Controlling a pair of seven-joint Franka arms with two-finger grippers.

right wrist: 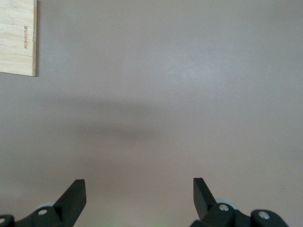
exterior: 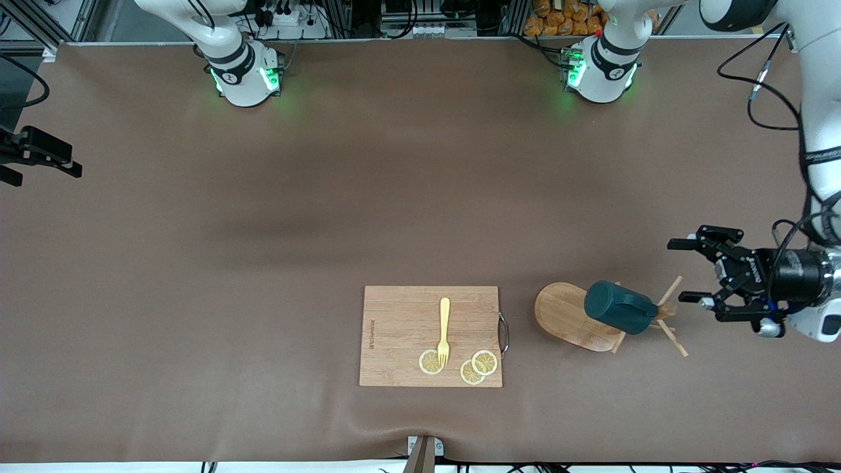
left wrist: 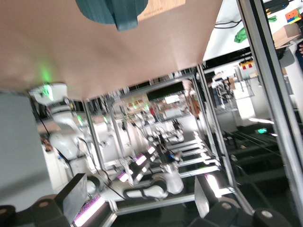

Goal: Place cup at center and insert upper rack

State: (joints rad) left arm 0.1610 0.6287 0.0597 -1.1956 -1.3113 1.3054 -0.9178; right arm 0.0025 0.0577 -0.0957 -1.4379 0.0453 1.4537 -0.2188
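Cup (exterior: 619, 307) on upright upper rack (exterior: 571, 315), beside spread left gripper (exterior: 687, 270).

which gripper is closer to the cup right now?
Left. The left gripper, open, sits beside the cup on the mug tree, at the left arm's end of the table. The right gripper, open, waits over bare table well away.

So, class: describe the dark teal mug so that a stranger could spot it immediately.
Start at the rectangular bamboo cutting board near the front camera, then look beside it toward the left arm's end of the table. There stands a light wooden mug tree; the dark teal-green cylindrical mug hangs on it, the only dark item among pale wood.
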